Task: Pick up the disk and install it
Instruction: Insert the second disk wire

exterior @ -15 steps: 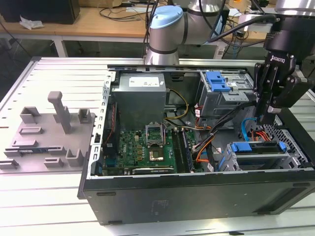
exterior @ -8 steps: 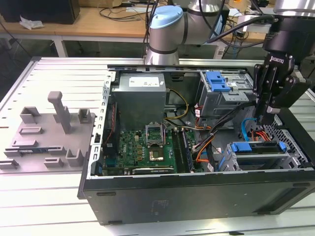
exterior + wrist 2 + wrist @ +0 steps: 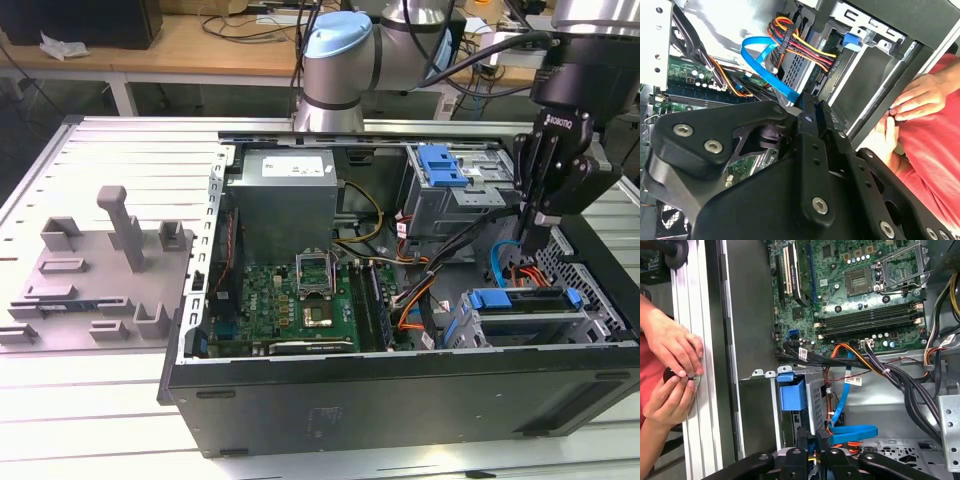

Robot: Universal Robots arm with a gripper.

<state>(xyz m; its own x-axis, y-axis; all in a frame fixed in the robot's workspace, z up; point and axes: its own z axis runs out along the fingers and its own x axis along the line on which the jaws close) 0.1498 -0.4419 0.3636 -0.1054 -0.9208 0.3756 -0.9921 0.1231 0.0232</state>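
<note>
Disk (image 3: 524, 302) seated in the case's (image 3: 400, 395) lower-right bay in the exterior view; gripper (image 3: 530, 222) just behind it, closed on the blue cable's end.

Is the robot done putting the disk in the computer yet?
Nearly, it looks like. Done: the disk, with its blue bracket, already lies in the bay at the exterior view's right end of the computer case. In hand: the gripper is closed on the blue cable's end, just behind the disk. Left: I cannot tell whether the disk is pushed all the way home.
</note>
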